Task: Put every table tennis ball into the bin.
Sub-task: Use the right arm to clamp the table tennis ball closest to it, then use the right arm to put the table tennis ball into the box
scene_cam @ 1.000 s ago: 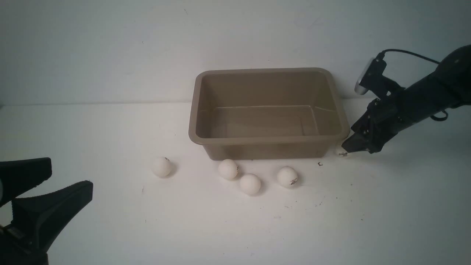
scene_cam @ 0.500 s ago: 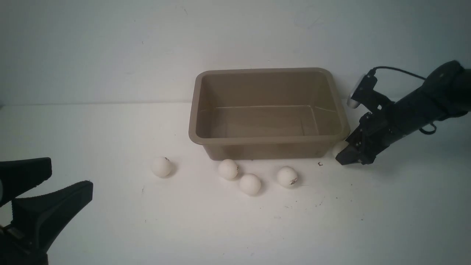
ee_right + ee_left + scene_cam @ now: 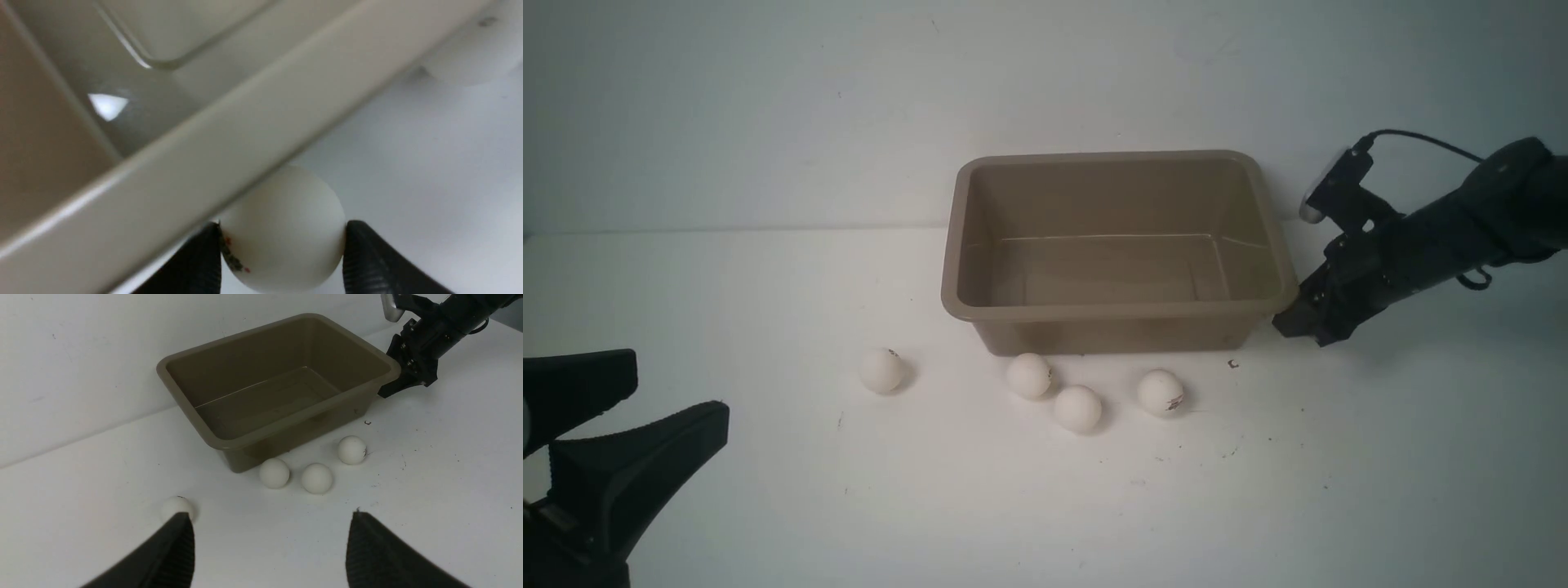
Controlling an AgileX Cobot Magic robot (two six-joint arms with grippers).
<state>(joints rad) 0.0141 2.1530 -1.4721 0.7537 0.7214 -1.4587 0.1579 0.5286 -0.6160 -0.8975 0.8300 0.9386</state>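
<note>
The taupe bin (image 3: 1119, 310) stands empty at the table's middle back. Several white table tennis balls lie in front of it: one alone (image 3: 882, 369) to the left and three close together (image 3: 1029, 375), (image 3: 1078, 407), (image 3: 1161, 392). My right gripper (image 3: 1286, 322) is at the bin's front right corner. In the right wrist view it (image 3: 282, 234) is shut on another ball (image 3: 282, 220), right against the bin's rim (image 3: 245, 122); the front view hides this ball. My left gripper (image 3: 678, 392) is open and empty at the near left.
A white wall rises just behind the bin. A small dark speck (image 3: 1233, 364) lies on the white table (image 3: 1013, 506) near the bin's right front corner. In the left wrist view the lone ball (image 3: 176, 505) sits just beyond one left fingertip (image 3: 184, 522).
My right gripper dropped onto the ball at the bin's right front corner and shut on it. The left arm and the other balls have not moved.
</note>
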